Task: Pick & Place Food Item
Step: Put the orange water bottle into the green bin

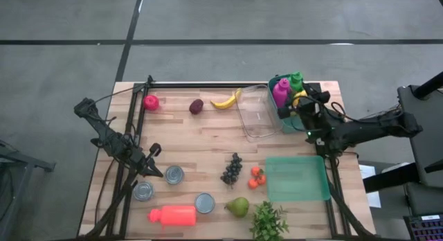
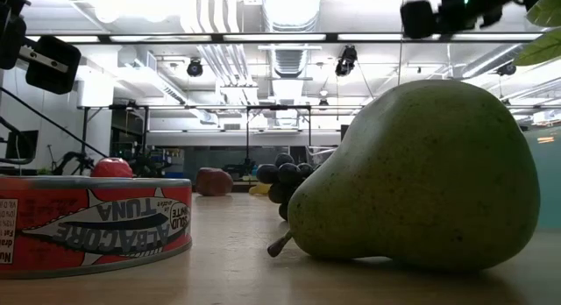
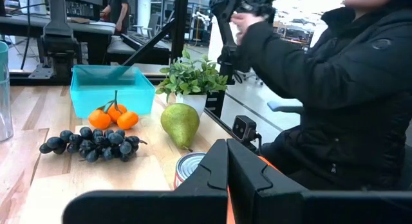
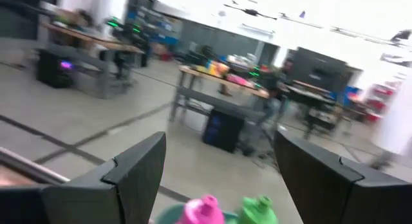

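**Right gripper open at the far bins, left gripper shut and idle**

High view: My right gripper (image 1: 299, 109) stands over the near edge of the teal tub (image 1: 287, 123) at the table's far right corner, fingers apart, nothing between them. In that tub stand a pink bottle (image 1: 281, 92) and a green bottle (image 1: 296, 81). Just beside it lies the clear bin (image 1: 257, 113). My left gripper (image 1: 154, 160) rests at the left side, near a tin (image 1: 174, 174). The food items lie spread out: a banana (image 1: 224, 101) touching the clear bin's far corner, a dark plum (image 1: 196, 106) beside it, a red fruit (image 1: 151, 102) at far left, grapes (image 1: 232, 169) mid-table, oranges (image 1: 257, 176) beside a teal bin (image 1: 298, 178), a pear (image 1: 237, 206) at the near edge next to a potted plant (image 1: 268, 221). Two more tins and an orange bottle (image 1: 173, 215) lie near left.

Low view: The pear (image 2: 412, 178) fills the foreground; a tuna tin (image 2: 92, 222) sits to its side, grapes (image 2: 282, 178) behind.

Left wrist view: My left fingers (image 3: 226, 179) are pressed together, holding nothing. Ahead lie grapes (image 3: 90, 142), oranges (image 3: 113, 116), pear (image 3: 179, 124) and plant (image 3: 192, 82). A person in a dark jacket (image 3: 335, 76) sits beside the table.

Right wrist view: My right fingers (image 4: 138, 169) stand wide apart, empty, with the pink bottle (image 4: 201, 210) and green bottle (image 4: 259, 209) tops between them.
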Controlling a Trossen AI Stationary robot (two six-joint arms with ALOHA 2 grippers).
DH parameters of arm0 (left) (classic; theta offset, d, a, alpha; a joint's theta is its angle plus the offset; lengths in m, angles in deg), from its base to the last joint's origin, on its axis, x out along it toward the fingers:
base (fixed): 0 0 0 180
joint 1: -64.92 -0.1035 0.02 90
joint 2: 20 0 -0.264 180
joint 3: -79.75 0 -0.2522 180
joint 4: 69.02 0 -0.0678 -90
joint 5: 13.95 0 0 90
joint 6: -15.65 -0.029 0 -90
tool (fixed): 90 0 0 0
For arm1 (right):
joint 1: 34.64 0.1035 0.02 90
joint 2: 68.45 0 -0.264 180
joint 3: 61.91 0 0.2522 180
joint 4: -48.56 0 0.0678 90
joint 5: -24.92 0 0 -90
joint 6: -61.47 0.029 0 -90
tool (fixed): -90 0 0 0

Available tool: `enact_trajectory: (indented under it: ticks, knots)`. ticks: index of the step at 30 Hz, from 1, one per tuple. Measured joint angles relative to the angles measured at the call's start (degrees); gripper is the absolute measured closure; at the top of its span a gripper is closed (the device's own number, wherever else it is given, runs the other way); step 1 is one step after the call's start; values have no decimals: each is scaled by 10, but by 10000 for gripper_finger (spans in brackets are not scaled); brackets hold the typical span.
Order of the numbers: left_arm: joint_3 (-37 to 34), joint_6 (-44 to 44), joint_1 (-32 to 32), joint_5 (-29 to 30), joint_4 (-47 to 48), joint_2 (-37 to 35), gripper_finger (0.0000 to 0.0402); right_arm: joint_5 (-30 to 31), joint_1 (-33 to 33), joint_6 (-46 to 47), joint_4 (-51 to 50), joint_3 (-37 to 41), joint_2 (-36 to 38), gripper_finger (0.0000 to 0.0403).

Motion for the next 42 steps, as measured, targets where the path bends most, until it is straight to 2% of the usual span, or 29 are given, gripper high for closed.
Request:
enact_trajectory:
  ticks: [9, 17, 19, 24, 34, 39, 42]
  knots:
    - [0, 0, 0, 0, 0, 0, 402, -22, 166, 19, -3, -96, -50, 117]
    - [0, 0, 0, 0, 0, 0, 402, -23, 262, 81, -40, -189, -136, 117]
    - [0, 0, 0, 0, 0, 0, 402, -37, 273, 101, -56, -213, -161, 117]
    - [0, 0, 0, 0, 0, 0, 402, -116, 283, 170, -135, -285, -223, 117]
    - [0, 0, 0, 0, 0, 0, 402, -172, 283, 340, -457, -487, -374, 117]
    - [0, 0, 0, 0, 0, 0, 402, -233, 288, 381, -477, -580, -457, 117]
    - [0, 0, 0, 0, 0, 0, 402, -247, 291, 383, -490, -627, -499, 117]
